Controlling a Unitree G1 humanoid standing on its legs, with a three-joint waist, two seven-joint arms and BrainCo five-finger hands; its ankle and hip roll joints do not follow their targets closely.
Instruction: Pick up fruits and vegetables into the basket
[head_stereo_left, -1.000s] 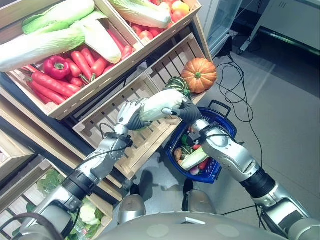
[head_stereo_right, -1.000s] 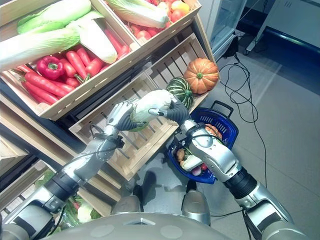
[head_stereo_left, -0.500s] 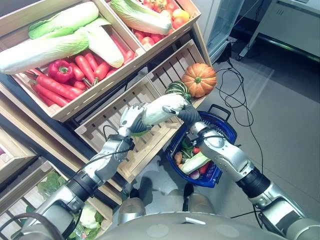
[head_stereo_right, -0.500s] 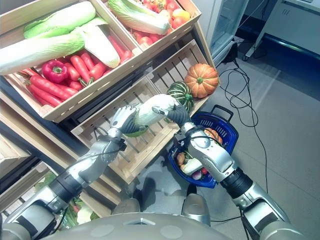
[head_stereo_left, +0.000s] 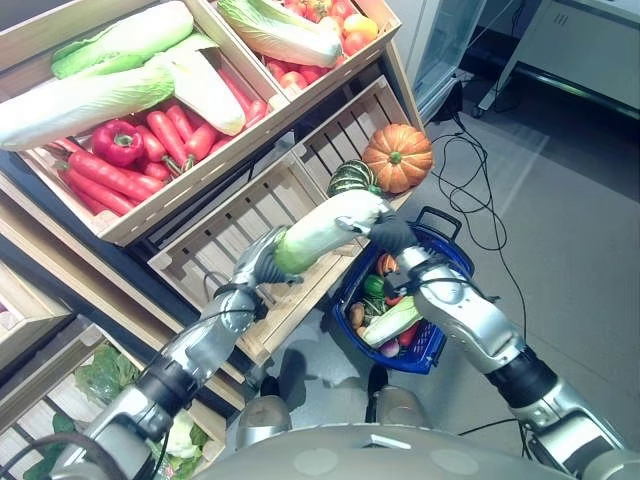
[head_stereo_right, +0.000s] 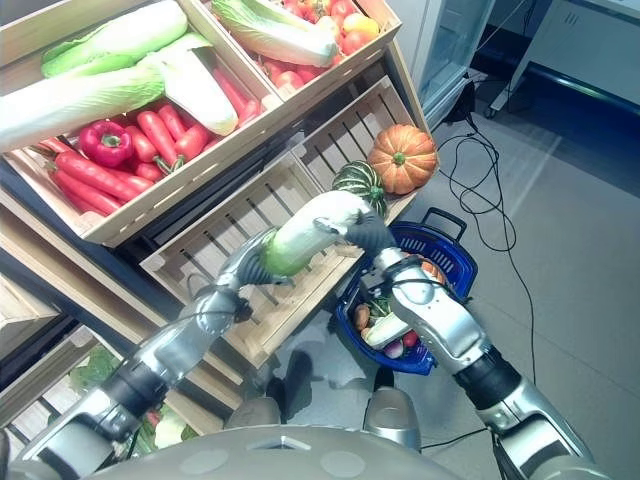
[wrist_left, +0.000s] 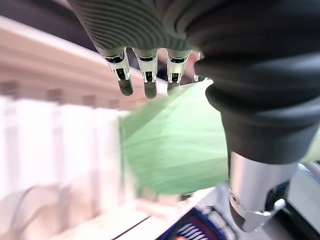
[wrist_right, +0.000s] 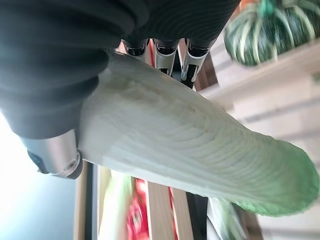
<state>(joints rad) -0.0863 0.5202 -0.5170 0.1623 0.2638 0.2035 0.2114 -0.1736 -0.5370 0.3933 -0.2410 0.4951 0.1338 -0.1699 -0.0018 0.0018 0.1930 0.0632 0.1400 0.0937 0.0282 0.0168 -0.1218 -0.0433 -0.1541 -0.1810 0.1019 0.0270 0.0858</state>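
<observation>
Fingers of the right hand (head_stereo_left: 392, 236) were curled around the white end of the cabbage (head_stereo_left: 318, 228), the left hand (head_stereo_left: 262, 262) was open at its soft green end, above the basket (head_stereo_left: 447, 257); it seemed light, easily bruised.

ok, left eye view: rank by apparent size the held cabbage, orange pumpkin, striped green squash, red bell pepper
1. held cabbage, though it is nearer the camera
2. orange pumpkin
3. striped green squash, partly hidden, and red bell pepper: too close to rank
</observation>
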